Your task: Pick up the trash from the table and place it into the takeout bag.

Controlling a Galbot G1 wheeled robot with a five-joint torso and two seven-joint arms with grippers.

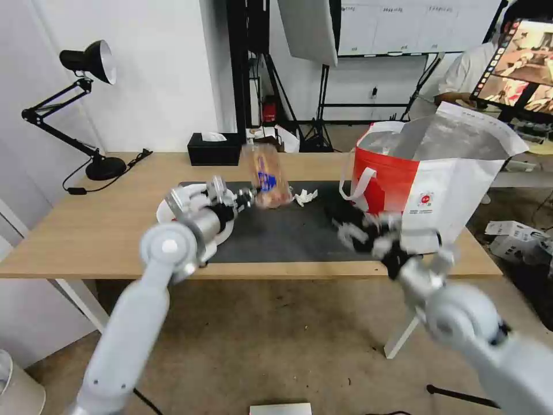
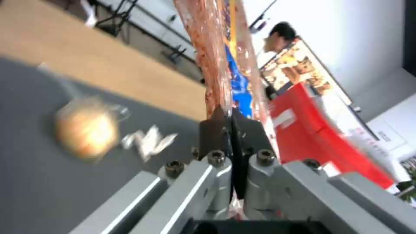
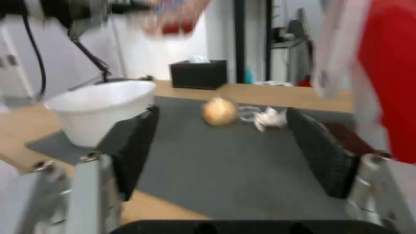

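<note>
My left gripper is shut on the edge of the clear plastic food bag, which hangs upright above the dark mat. On the mat lie the knotted bag with its yellowish lump and a crumpled white tissue. The white bowl stands at the mat's left end, behind my left arm. My right gripper hovers open and empty over the mat's right part, beside the red-and-white takeout bag.
A black tissue box sits at the table's far edge. A black desk lamp stands at the far left corner. The bag's foil-lined mouth stands open at the table's right end. Cartons lie on the floor to the right.
</note>
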